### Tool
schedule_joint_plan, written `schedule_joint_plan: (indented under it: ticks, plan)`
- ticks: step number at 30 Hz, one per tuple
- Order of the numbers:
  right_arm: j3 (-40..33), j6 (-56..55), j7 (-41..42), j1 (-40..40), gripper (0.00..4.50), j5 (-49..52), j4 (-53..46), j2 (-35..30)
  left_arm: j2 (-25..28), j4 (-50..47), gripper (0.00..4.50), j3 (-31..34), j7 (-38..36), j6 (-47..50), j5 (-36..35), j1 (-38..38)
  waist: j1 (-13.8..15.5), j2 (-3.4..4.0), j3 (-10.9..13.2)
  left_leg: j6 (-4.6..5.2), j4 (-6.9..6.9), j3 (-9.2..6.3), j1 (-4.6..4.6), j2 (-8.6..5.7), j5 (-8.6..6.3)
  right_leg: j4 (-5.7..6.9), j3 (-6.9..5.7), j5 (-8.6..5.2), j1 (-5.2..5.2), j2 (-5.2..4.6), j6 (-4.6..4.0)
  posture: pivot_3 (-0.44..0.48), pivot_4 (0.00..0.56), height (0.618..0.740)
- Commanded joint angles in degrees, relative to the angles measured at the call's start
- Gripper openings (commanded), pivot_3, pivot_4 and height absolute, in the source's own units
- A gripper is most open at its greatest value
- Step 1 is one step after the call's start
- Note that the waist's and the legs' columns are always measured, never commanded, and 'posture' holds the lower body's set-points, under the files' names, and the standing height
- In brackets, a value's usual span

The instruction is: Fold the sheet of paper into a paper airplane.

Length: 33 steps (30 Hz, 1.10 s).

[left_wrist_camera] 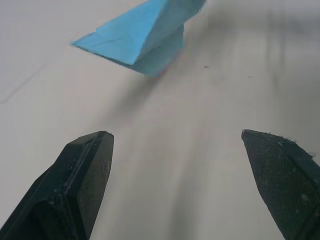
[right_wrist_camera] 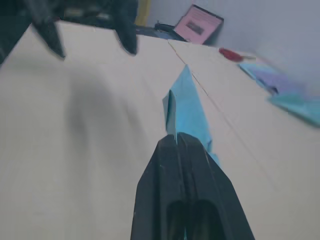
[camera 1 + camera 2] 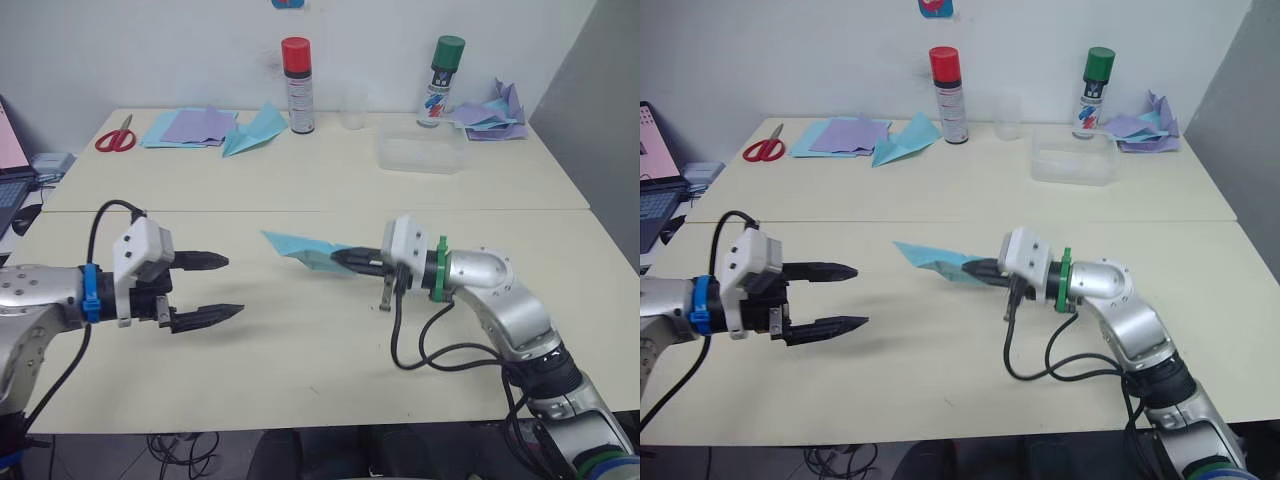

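Over the table (image 3: 300, 370) our right gripper (image 3: 345, 260) has its 2 fingers pressed together on the tail of the paper airplane (image 3: 305, 250), holding it well above the surface, nose toward our left gripper (image 3: 218, 287). That one hangs near the nose, spread wide and empty. We judge the next crease needs it to close squarely on the free tip, without twisting the wedge.

Left hand (image 3: 222, 287): black fingers spread wide, empty, held level above the table, pointing inward. Right hand (image 3: 342, 260): fingers pinched together, arm bent at elbow, pointing toward the left hand.
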Motion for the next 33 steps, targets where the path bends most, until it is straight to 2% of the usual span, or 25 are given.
schedule_joint_plan:
  ticks: [1, 4, 6, 9, 12, 15, 17, 18, 20, 25, 26, 33]
  plan:
    - [8.09, -22.13, -4.11, 2.86, 0.03, -17.15, 8.14, -3.16, -0.74, -4.39, 4.5, 1.41, 1.18, 0.53, -0.84, 3.75, 0.02, 0.0, 0.0, -0.01, 0.01, 0.02, 0.0, 0.0, 0.0, 0.02, 0.02, -0.01, 0.0, -0.01, -0.01, 0.0, 0.15, 0.74]
    - [10.82, -28.7, -8.78, 3.94, 0.03, -24.93, 15.19, -3.77, -2.29, -7.5, 4.5, 0.8, 3.17, 0.59, -0.68, 6.57, 0.05, -0.04, 0.07, -0.02, 0.06, 0.07, -0.01, 0.01, 0.01, 0.07, 0.11, 0.0, -0.03, -0.06, -0.02, 0.0, 0.15, 0.74]
    - [10.19, -29.01, -8.99, 5.28, 0.03, -24.62, 15.91, -3.93, -3.09, -9.37, 4.5, 0.81, 4.2, 1.22, -1.09, 8.12, 0.1, -0.02, 0.11, -0.03, 0.35, 0.07, -0.05, 0.02, 0.01, 0.16, 0.13, 0.0, -0.02, -0.08, -0.03, 0.0, 0.15, 0.74]
    - [8.69, -25.22, -4.27, 8.6, 0.65, -18.03, 11.28, -5.47, -3.71, -11.24, 4.5, 1.23, 4.95, 2.08, -2.11, 10.17, 0.15, -0.02, 0.11, -0.03, 0.66, 0.0, -0.01, 0.07, 0.0, 0.24, 0.1, 0.02, 0.12, -0.08, -0.06, 0.0, 0.15, 0.74]
    - [6.68, -21.85, -0.08, 10.35, 1.7, -11.68, 7.66, -6.87, -3.97, -11.23, 4.5, 0.49, 5.39, 1.66, -1.99, 10.84, 0.2, -0.03, 0.11, -0.03, 0.73, -0.02, 0.14, 0.09, 0.0, 0.24, 0.05, 0.05, 0.34, -0.1, -0.08, 0.0, 0.15, 0.74]
    - [4.18, -15.87, 6.5, 11.03, 2.75, -0.46, 3.62, -8.22, -4.15, -10.24, 4.5, -0.56, 5.33, 1.18, -1.6, 10.35, 0.26, -0.02, 0.12, -0.03, 0.78, -0.02, 0.19, 0.09, 0.0, 0.24, 0.03, 0.11, 0.44, -0.12, -0.08, 0.0, 0.15, 0.74]
    - [1.71, -11.26, 9.65, 10.43, 2.75, 6.24, 1.47, -8.74, -4.03, -8.73, 4.5, -0.95, 4.75, 0.56, -1.12, 9.84, 0.31, -0.02, 0.12, -0.02, 0.81, -0.03, 0.24, 0.09, 0.0, 0.23, 0.04, 0.13, 0.51, -0.14, -0.06, 0.0, 0.15, 0.74]
    - [0.02, -8.18, 8.92, 9.3, 2.65, 8.62, 1.5, -7.61, -3.86, -7.74, 4.5, -0.82, 4.44, 0.24, -0.9, 9.71, 0.3, -0.03, 0.12, -0.02, 0.82, -0.05, 0.26, 0.08, 0.0, 0.23, 0.03, 0.14, 0.55, -0.14, -0.04, 0.0, 0.15, 0.74]
    - [-2.07, -2.89, 6.22, 7.04, 2.12, 10.43, 2.44, -4.87, -3.56, -6.4, 4.5, -0.45, 4.19, -0.42, -0.43, 9.68, 0.06, -0.05, 0.12, -0.02, 0.82, -0.08, 0.32, 0.08, 0.0, 0.23, 0.04, 0.16, 0.59, -0.14, -0.05, 0.0, 0.15, 0.74]
    - [-1.9, 9.23, -1.01, 2.75, 0.24, 9.18, 8.11, 3.84, -3.72, -5.96, 4.5, -0.79, 4.76, -0.89, -0.14, 9.32, 0.15, -0.06, 0.11, -0.03, 0.79, -0.08, 0.32, 0.1, 0.0, 0.23, -0.04, 0.21, 0.56, -0.03, -0.19, 0.0, 0.15, 0.74]
    - [-1.26, 10.62, -1.23, 2.73, 0.02, 8.62, 9.06, 4.79, -3.78, -6.2, 4.5, -0.83, 4.91, -0.85, -0.2, 9.44, 0.15, -0.06, 0.12, -0.03, 0.78, -0.07, 0.31, 0.12, 0.0, 0.23, -0.04, 0.21, 0.55, -0.01, -0.2, 0.0, 0.15, 0.74]
    - [1.79, 14.33, -0.83, 5.5, 0.02, 5.18, 10.74, 6.1, -3.5, -6.91, 4.5, 0.15, 5.15, -0.61, -0.22, 10.73, 0.31, -0.04, 0.13, -0.02, 0.79, -0.01, 0.0, 0.09, 0.0, 0.2, 0.1, 0.28, 0.27, -0.08, -0.31, 0.0, 0.15, 0.74]
